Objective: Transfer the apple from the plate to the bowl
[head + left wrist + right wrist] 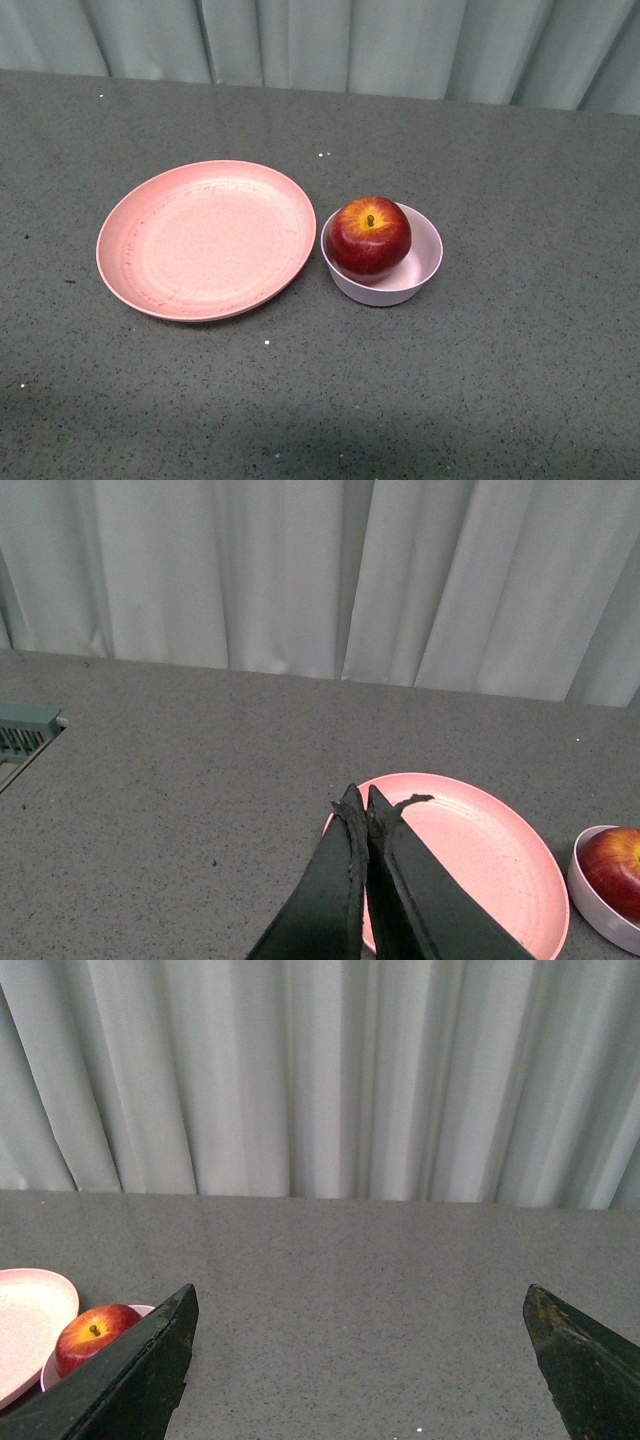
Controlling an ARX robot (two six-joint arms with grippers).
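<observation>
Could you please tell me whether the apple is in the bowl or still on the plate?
In the bowl. The apple sits stem-up inside the bowl, and the plate beside it holds nothing.

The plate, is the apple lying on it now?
No, the apple sits in the bowl, and the plate holds nothing.

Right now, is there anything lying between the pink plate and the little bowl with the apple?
Nothing. In the front view the plate and bowl sit almost rim to rim, no object between them.

We see even, soft lighting in all views; the apple (369, 236) shows small glare spots, and the counter (520, 350) darkens toward the near edge.
</observation>
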